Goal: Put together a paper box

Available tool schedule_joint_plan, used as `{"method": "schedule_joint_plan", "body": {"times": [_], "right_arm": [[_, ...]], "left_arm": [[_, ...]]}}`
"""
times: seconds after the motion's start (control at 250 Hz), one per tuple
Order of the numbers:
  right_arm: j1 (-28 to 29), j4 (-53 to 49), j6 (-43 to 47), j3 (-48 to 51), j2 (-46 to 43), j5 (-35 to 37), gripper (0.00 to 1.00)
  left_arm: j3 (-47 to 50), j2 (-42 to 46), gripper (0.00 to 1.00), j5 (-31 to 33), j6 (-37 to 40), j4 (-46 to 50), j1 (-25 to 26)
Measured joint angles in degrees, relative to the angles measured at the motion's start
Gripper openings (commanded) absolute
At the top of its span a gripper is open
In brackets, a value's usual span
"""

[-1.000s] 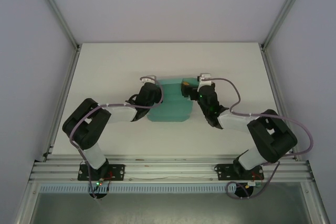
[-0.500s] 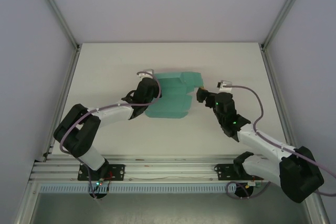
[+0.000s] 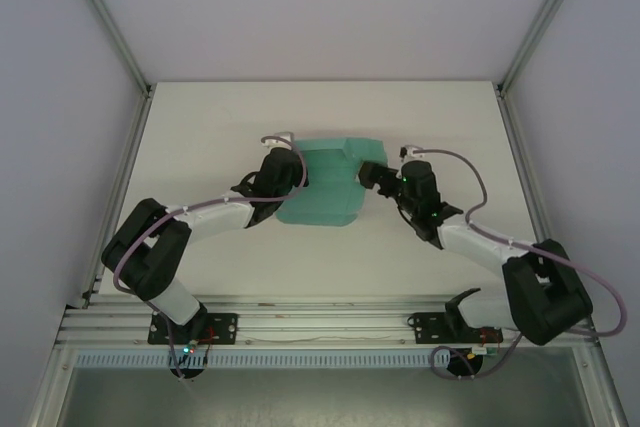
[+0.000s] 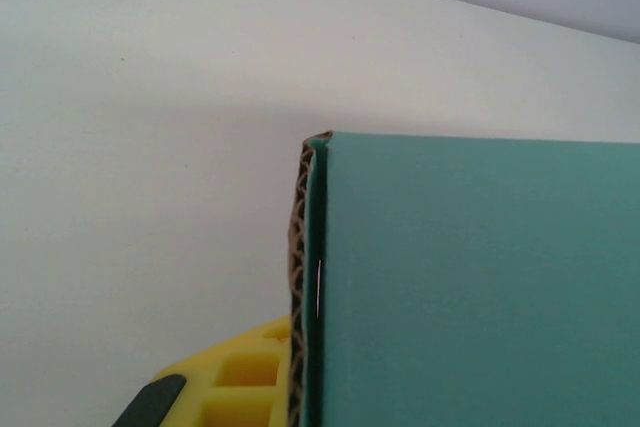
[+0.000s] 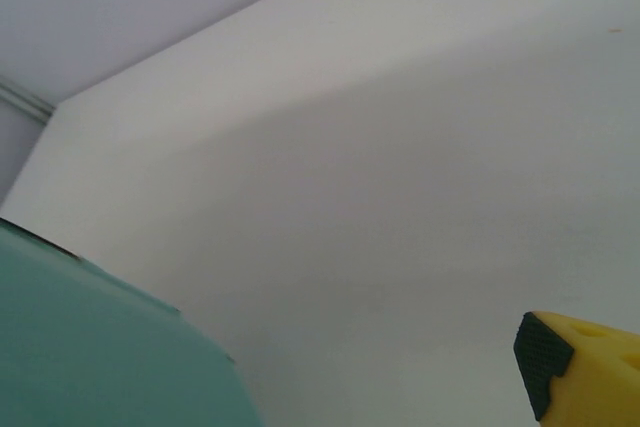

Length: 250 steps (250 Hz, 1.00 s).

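On the left, the left gripper (image 3: 293, 173) is pressed together on the left edge of the paper box (image 3: 325, 189). In the left wrist view, a yellow finger (image 4: 235, 382) is seen right against the brown wavy edge of the green card. The paper box is found in the middle of the white table (image 3: 200, 127), between the two grippers, and folds are seen along its far part. On the right, the right gripper (image 3: 368, 175) is spread wide, just beside the right side of the box. Whether the box is touched there cannot be told.
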<state>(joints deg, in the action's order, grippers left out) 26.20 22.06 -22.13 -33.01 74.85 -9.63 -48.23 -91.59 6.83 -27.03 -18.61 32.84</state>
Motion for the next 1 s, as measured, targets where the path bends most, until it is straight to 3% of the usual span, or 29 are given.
{"method": "schedule_joint_plan", "body": {"times": [0.252, 0.556, 0.811, 0.935, 0.999], "right_arm": [[0.3, 2.0, 0.5, -4.9, 7.8, -6.4, 0.95], [2.9, 3.2, 2.5, -5.5, 11.8, -3.0, 0.97], [1.8, -6.3, 6.2, -1.3, -5.6, -0.9, 0.97], [-2.5, -11.4, 9.2, -0.9, -15.1, -5.1, 0.92], [-6.1, -13.6, 10.6, -0.9, -18.4, -8.6, 0.85]], "left_arm": [[0.0, 0.0, 0.0, -0.4, -0.2, -0.1, 0.0], [0.0, 0.0, 0.0, 0.3, -0.2, 1.4, -0.5], [0.0, 0.3, 0.0, 1.8, 0.5, 1.4, -0.6], [0.4, 1.1, 0.0, 1.3, 1.9, 1.4, -0.9], [1.0, 1.9, 0.0, 0.9, 2.4, 1.4, -1.2]]}}
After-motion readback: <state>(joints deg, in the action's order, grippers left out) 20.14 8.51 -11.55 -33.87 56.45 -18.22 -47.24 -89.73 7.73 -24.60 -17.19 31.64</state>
